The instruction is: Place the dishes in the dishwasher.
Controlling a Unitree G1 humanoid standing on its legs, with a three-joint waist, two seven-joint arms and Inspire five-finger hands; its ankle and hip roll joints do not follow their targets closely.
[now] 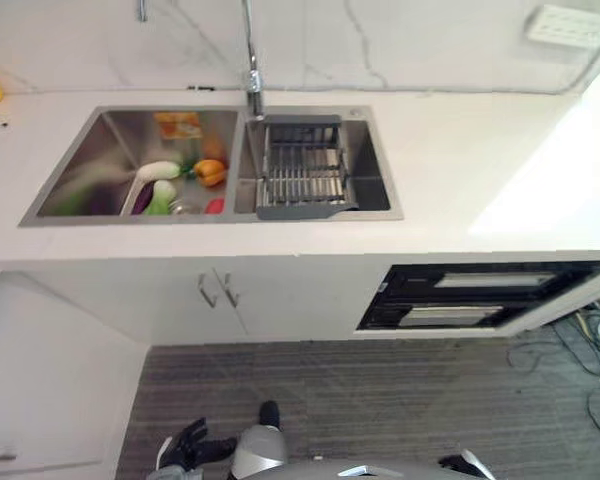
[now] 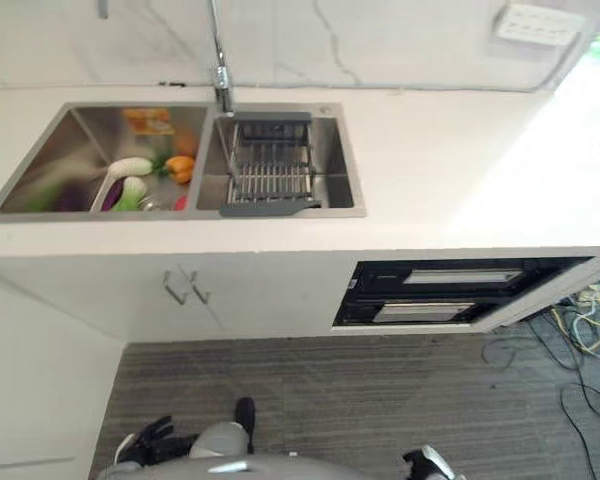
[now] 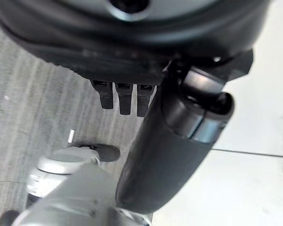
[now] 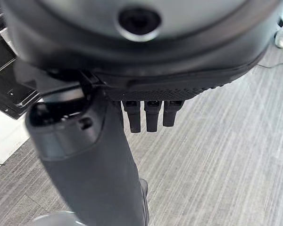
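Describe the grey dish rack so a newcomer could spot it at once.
Start at the steel double sink set in the white countertop. Look in its right basin, just below the tap. The dish rack there is a grey frame of upright bars, unlike the colourful items in the left basin.

items in left sink basin [image 1: 170, 180] blurred, dishwasher [image 1: 480, 295] interior dark, unreadable

Steel-grey sink [image 1: 80, 165], orange pepper [image 1: 210, 171], white marble-veined backsplash [image 1: 380, 45], grey striped floor [image 1: 380, 400]
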